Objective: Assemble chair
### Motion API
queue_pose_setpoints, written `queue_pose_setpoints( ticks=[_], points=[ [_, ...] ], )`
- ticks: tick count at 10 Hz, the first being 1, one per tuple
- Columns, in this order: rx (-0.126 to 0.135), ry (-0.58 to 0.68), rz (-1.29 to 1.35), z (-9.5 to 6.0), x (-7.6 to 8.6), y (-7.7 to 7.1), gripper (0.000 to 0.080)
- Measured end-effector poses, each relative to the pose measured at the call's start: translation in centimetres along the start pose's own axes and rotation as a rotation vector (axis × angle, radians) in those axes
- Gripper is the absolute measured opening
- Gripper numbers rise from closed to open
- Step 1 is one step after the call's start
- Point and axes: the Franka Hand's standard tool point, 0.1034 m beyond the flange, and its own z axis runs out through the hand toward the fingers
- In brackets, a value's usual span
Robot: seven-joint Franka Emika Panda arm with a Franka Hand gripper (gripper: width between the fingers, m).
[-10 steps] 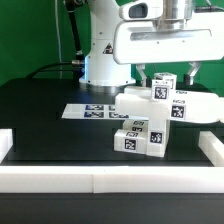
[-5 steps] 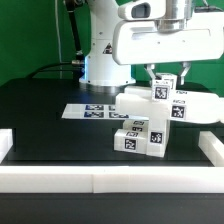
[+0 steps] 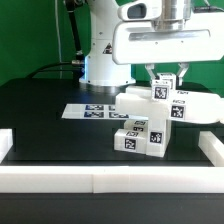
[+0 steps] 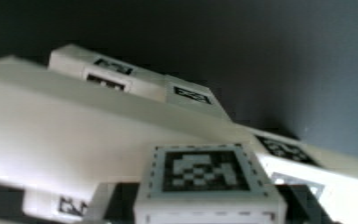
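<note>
Directly beneath the gripper (image 3: 163, 74) the chair (image 3: 150, 120) stands on the black counter (image 3: 50, 110) as a cluster of blocky white tagged parts, and the fingers (image 3: 149, 76) reach down on either side of its topmost tagged block, seemingly clamped on it, though contact is not plainly visible. Behind the gripper, toward the robot base, the marker board (image 3: 85, 111) lies flat on the counter, and a white border rail (image 3: 110, 180) runs along the counter's near edge.

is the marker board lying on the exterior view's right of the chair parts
No, the marker board lies flat to the exterior view's left of the chair.
</note>
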Motion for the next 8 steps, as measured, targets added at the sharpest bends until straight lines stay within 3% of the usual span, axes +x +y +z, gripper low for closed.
queue_pose_setpoints(
  ticks=[8],
  points=[
    [0.023,-0.001,0.730,-0.01,0.35,0.28,0.0271]
  ],
)
